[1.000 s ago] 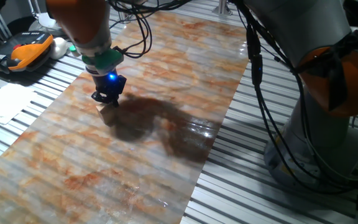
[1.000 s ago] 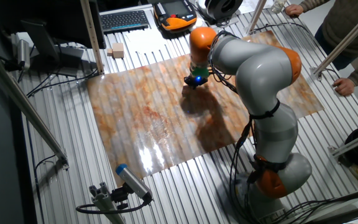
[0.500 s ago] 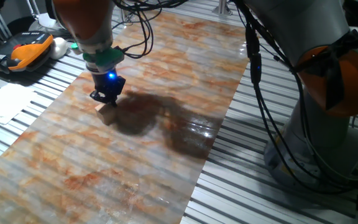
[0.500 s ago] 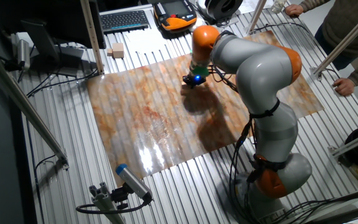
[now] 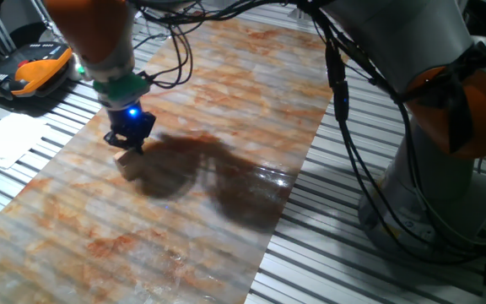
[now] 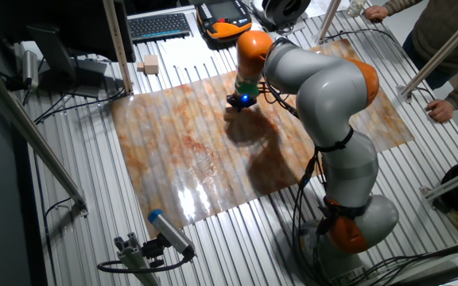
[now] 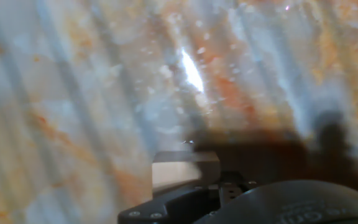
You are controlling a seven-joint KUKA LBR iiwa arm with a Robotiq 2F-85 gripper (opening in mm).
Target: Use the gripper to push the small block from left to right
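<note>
Block: small block [image 7: 185, 169] sits on the marbled mat [image 5: 226, 110], directly against the gripper's tip, just ahead of it in hand view.
Gripper: gripper [image 5: 127, 139] low over mat; jaws fully shut.

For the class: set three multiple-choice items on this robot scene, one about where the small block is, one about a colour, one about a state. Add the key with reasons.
1. Where is the small block?
A. right at the gripper, on the marbled mat
B. beside the keyboard
C. on the bare slats

2. What colour is the light on the arm just above the gripper?
A. red
B. blue
C. white

3. How does the gripper stand?
A. raised high
B. low over the mat
C. off the mat

Key: 1 A, the hand view shows the block just ahead of the gripper's body; 2 B, a blue glow shows in both fixed views; 3 B, it sits close to its shadow.
</note>
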